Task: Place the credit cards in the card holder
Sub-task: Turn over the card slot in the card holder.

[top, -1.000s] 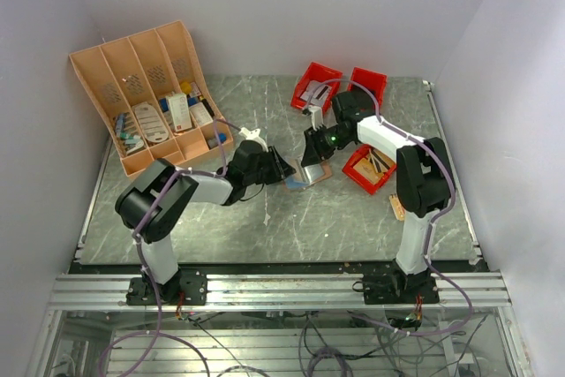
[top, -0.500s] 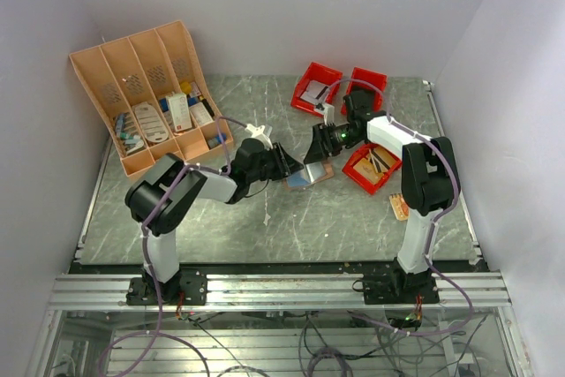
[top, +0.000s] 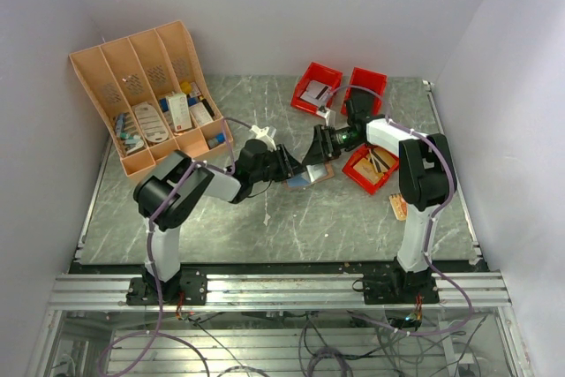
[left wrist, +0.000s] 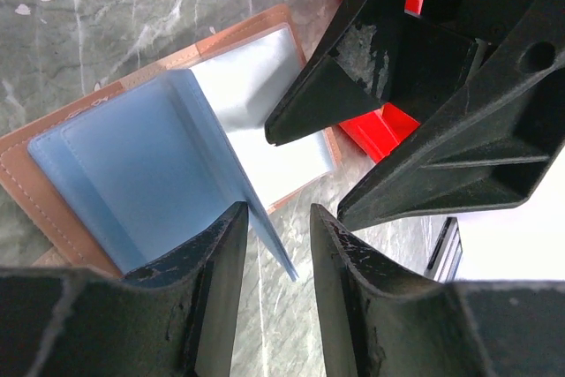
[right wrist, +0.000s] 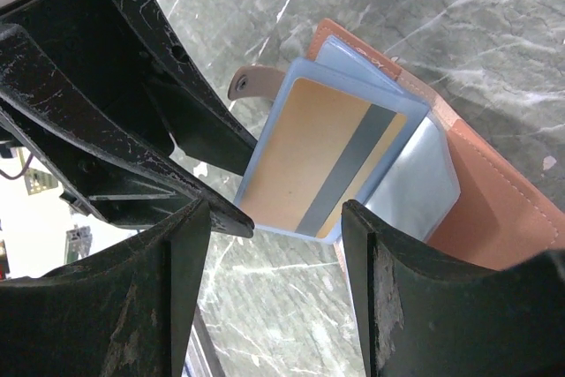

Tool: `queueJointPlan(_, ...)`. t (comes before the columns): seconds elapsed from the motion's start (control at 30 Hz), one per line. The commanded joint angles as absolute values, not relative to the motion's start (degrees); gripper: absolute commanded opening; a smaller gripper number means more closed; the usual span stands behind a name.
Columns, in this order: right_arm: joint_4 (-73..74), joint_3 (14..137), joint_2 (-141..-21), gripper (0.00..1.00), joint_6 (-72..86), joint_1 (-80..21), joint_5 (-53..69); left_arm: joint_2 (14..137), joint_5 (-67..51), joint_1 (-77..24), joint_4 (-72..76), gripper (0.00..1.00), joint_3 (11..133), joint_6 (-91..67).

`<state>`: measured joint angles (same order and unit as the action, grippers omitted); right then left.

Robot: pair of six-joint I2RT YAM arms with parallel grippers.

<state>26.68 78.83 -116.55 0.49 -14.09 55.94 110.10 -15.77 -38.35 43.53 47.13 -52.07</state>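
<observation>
At table (top: 371,218) centre, card holder (top: 311,174) lies open between grippers. Left gripper (left wrist: 275,218) fingers apart, astride upright blue sleeve (left wrist: 141,174) with credit card (right wrist: 327,165) inside. Right gripper (right wrist: 275,218) spread wide, close beside, gripping nothing.

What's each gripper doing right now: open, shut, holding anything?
Left gripper: partly open, straddling the edge of a blue sleeve of the card holder, not clamped.
Right gripper: open, holding nothing.
</observation>
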Motion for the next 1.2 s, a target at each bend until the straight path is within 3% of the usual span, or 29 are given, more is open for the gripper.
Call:
queueJointPlan(0.0, 24.4, 78.2, -117.7, 0.61, 2.0, -13.7, 55.1, 111.2, -19.3, -39.3, 50.0, 0.46, 49.9, -51.5)
queueJointPlan(0.93, 19.7, 75.9, -118.8, 0.60, 8.1, -9.7, 60.4, 117.5, -23.2, -39.9, 66.8, 0.56, 49.1, -56.9)
queueJointPlan(1.17, 19.6, 75.8, -119.8, 0.53, 8.4, -9.5, 61.7, 118.0, -21.9, -39.5, 64.8, 0.55, 48.1, -56.6)
